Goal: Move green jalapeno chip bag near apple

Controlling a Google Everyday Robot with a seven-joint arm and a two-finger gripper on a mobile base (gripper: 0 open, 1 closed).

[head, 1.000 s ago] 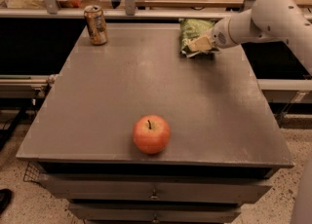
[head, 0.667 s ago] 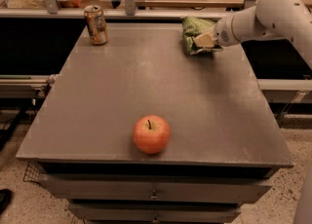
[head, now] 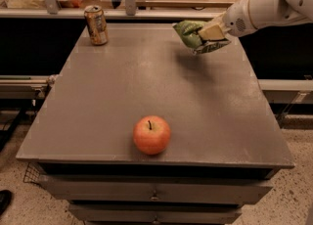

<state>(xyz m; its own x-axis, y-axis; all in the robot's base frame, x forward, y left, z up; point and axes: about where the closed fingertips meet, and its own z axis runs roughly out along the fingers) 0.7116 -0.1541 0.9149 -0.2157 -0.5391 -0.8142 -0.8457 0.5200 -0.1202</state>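
The green jalapeno chip bag [head: 191,34] is dark green and crinkly with a pale lower edge. It hangs tilted above the far right part of the grey table [head: 98,97], casting a shadow below. My gripper [head: 211,34] comes in from the right on a white arm and is shut on the bag's right side. The apple [head: 152,134] is red-orange with a short dark stem and sits near the table's front edge, well away from the bag.
A gold-brown drink can [head: 96,25] stands upright at the table's far left corner. Drawers [head: 154,194] sit under the tabletop. A shelf with a metal rail [head: 146,13] runs behind the table.
The gripper has lifted the chip bag off the table and raised it slightly. The apple and can have not moved.
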